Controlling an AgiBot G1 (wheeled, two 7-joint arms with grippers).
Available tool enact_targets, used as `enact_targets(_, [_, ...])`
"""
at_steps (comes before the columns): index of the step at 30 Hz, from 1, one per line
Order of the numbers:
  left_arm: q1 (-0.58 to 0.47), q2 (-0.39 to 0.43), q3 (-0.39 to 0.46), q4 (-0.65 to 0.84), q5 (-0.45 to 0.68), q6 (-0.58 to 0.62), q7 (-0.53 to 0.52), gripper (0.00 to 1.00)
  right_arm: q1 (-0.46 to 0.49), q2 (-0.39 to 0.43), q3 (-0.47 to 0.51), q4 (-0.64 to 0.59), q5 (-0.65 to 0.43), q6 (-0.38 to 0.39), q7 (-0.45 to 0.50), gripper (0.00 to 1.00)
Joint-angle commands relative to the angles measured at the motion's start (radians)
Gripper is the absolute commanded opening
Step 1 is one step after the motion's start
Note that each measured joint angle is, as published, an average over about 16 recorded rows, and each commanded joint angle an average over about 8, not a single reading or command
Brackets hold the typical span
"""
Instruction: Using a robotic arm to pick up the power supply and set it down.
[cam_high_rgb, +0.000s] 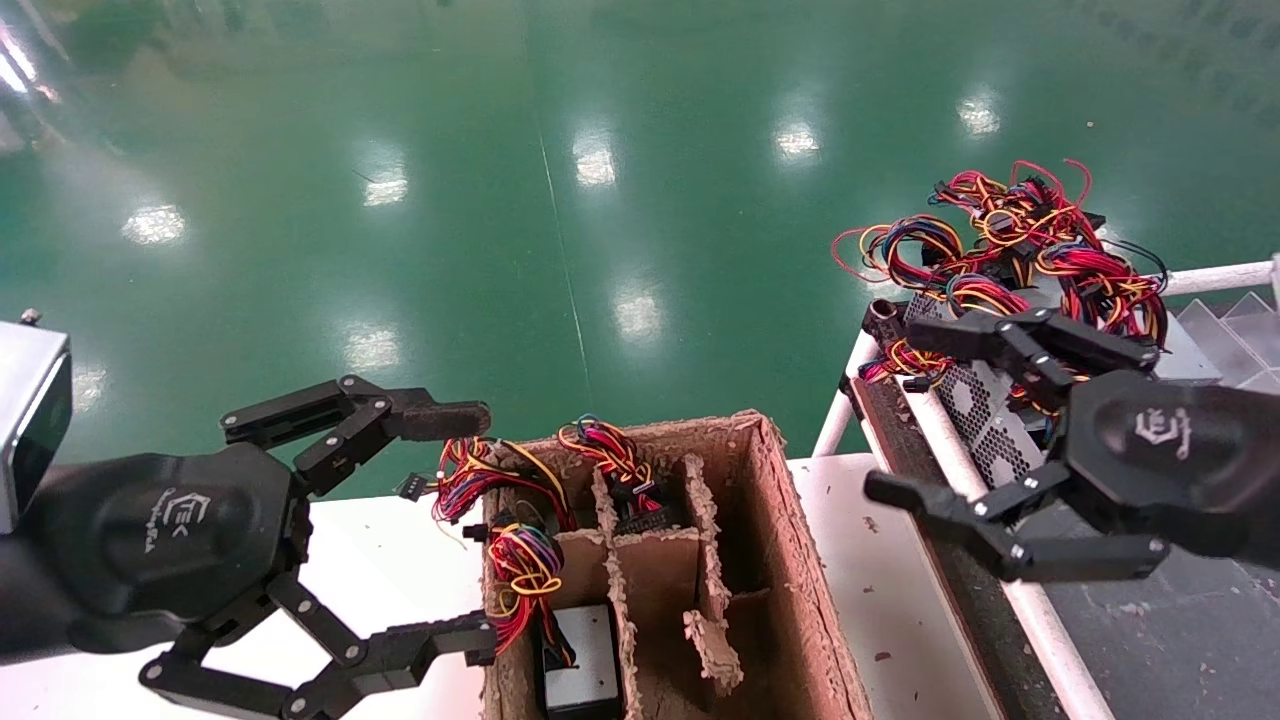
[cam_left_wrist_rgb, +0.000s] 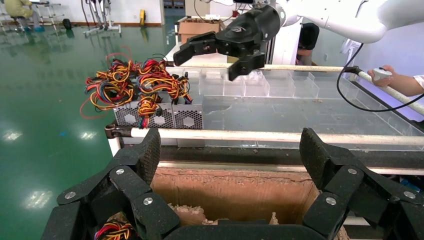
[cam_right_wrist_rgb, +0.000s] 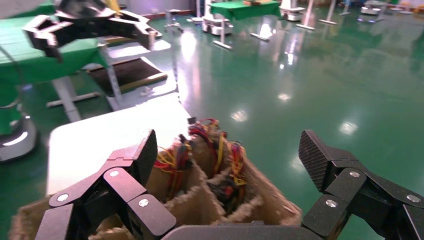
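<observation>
The power supply (cam_high_rgb: 975, 410) is a grey box with a honeycomb vent side. It lies on the right-hand bench under a tangle of red, yellow and black wires (cam_high_rgb: 1020, 250). The left wrist view shows it as well, power supply (cam_left_wrist_rgb: 160, 116). My right gripper (cam_high_rgb: 895, 410) hovers open above the bench, with nothing between its fingers; it also shows as the right gripper (cam_left_wrist_rgb: 206, 65). My left gripper (cam_high_rgb: 480, 525) stands open at the left rim of the cardboard box (cam_high_rgb: 790, 560) and holds nothing.
The divided cardboard box holds wire bundles (cam_high_rgb: 520, 560) and a unit with a white label face (cam_high_rgb: 585, 670). It stands on a white table (cam_high_rgb: 380, 560). A white rail (cam_left_wrist_rgb: 260, 136) edges the bench, with clear plastic dividers (cam_left_wrist_rgb: 260, 85) behind. A person's hand (cam_left_wrist_rgb: 395, 80) rests at the far rail.
</observation>
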Motion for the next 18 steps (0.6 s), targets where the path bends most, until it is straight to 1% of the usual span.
enact_targets(1, [0.000, 0.000, 0.000, 0.000, 0.000, 0.000, 0.000, 1.00, -0.003, -0.004, -0.004, 0.015, 0.007, -0.005, 0.004, 1.00])
enact_targets(18, [0.000, 0.000, 0.000, 0.000, 0.000, 0.000, 0.000, 1.00, -0.023, -0.038, -0.041, 0.142, 0.061, -0.044, 0.035, 1.00])
